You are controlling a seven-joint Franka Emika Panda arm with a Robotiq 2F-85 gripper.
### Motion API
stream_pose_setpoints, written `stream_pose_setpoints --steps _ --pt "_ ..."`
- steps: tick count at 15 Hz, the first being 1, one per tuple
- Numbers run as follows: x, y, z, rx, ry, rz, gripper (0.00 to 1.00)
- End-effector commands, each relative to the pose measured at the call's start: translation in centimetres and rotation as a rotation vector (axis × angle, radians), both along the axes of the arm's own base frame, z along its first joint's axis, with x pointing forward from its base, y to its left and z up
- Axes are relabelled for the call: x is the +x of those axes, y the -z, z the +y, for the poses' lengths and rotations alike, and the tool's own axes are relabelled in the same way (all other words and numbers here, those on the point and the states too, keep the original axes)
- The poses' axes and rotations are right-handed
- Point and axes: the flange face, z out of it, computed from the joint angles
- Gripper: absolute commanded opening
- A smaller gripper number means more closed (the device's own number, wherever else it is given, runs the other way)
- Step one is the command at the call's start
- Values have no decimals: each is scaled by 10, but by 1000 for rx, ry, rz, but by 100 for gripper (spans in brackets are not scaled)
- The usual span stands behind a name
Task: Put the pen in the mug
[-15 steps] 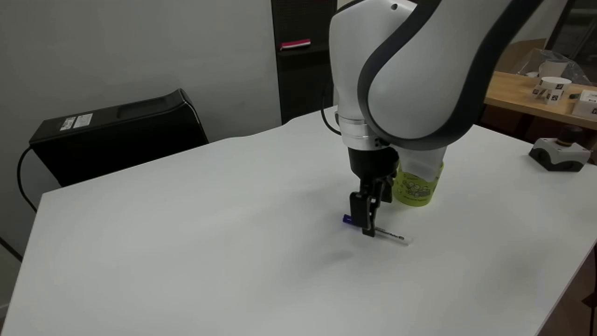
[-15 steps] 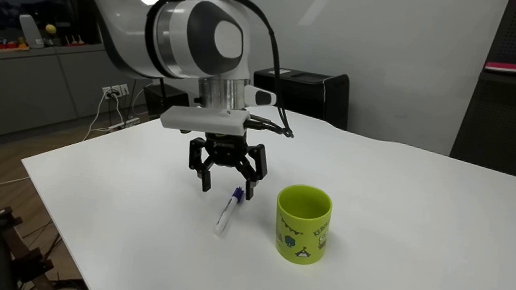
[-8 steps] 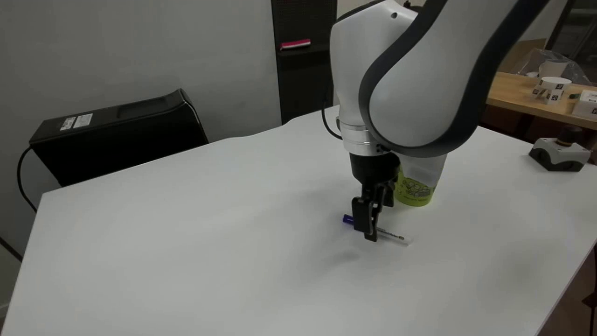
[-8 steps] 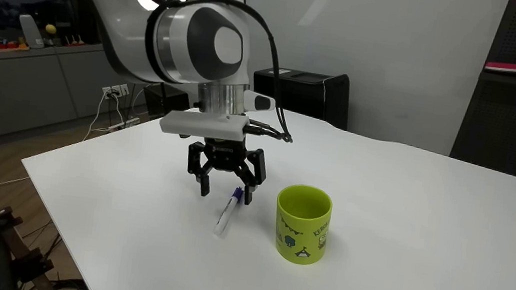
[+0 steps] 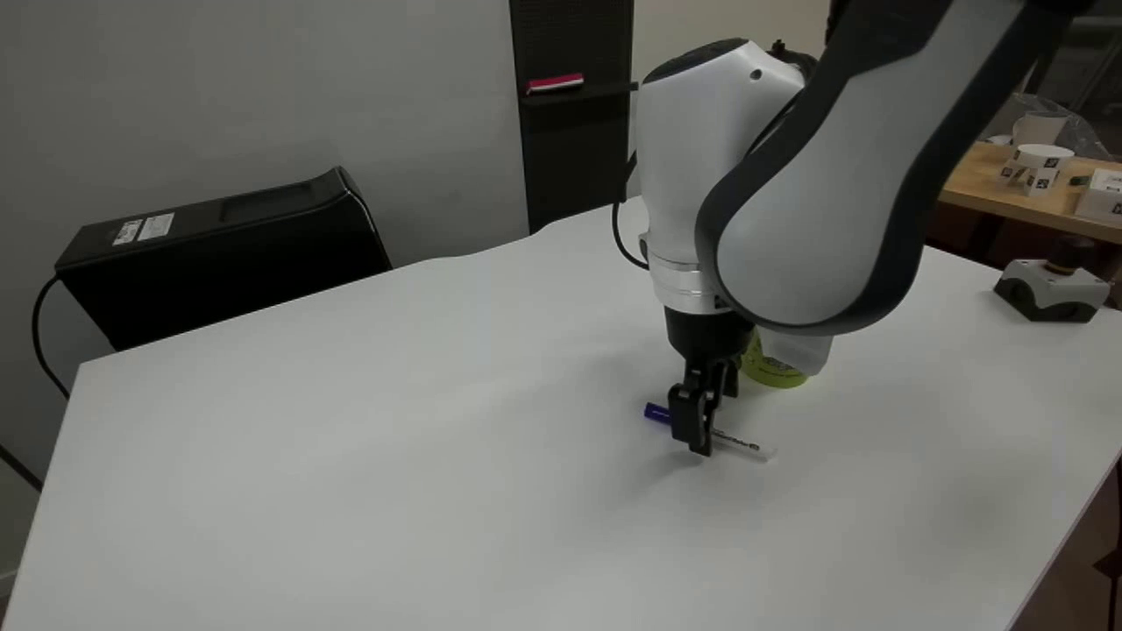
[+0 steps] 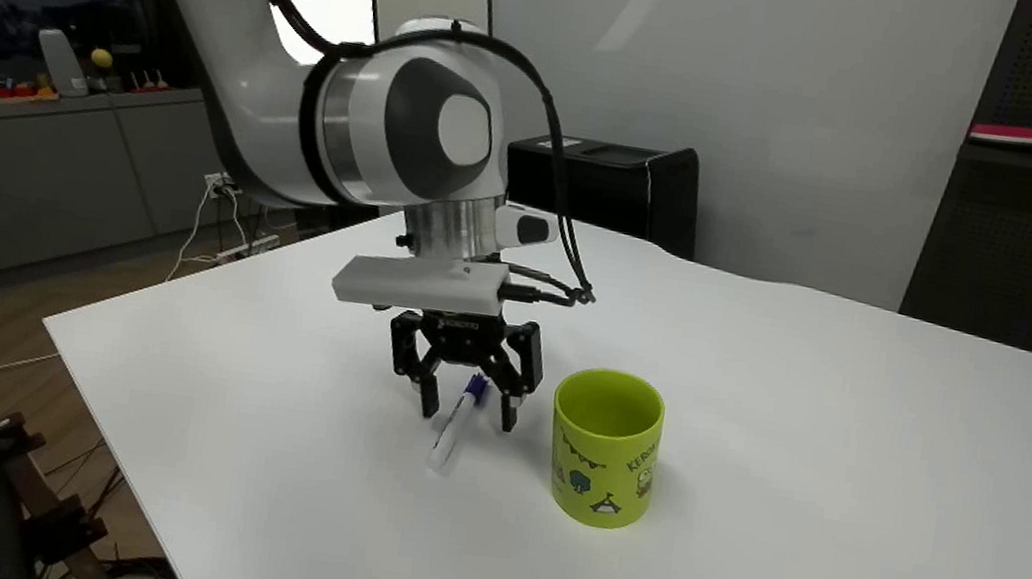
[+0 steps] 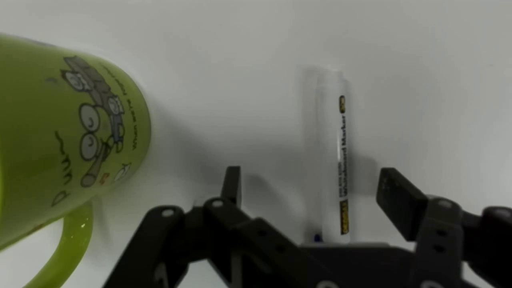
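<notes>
The white pen (image 6: pixel 452 434) with its dark blue cap lies flat on the table. In an exterior view (image 5: pixel 741 443) the gripper hides its middle. The lime-green mug (image 6: pixel 603 458) stands upright beside the pen; the arm partly covers it in an exterior view (image 5: pixel 773 372). My gripper (image 6: pixel 469 416) is open and empty, low over the pen. In the wrist view the pen (image 7: pixel 334 160) runs between the open fingers (image 7: pixel 314 180), nearer the right finger and touching neither. Its blue cap is mostly hidden behind the gripper body. The mug (image 7: pixel 68 140) is at the left, handle toward the bottom.
The white table (image 6: pixel 801 491) carries the pen and mug. A black box-shaped unit (image 5: pixel 228 254) stands beyond the table edge. A grey switch box (image 5: pixel 1052 289) is at the table's far right. The mug stands close to one gripper finger.
My gripper has moved down toward the table and slightly toward the mug, so its open fingers now straddle the pen. The pen and mug have not moved.
</notes>
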Motion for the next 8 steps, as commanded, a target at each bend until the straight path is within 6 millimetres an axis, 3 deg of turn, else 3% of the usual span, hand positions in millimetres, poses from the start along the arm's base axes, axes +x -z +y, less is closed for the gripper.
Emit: stream_pose_setpoints --steps 1,8 --pt "3 8 1 -25 12 -30 60" --pt "6 11 2 -38 21 -8 12"
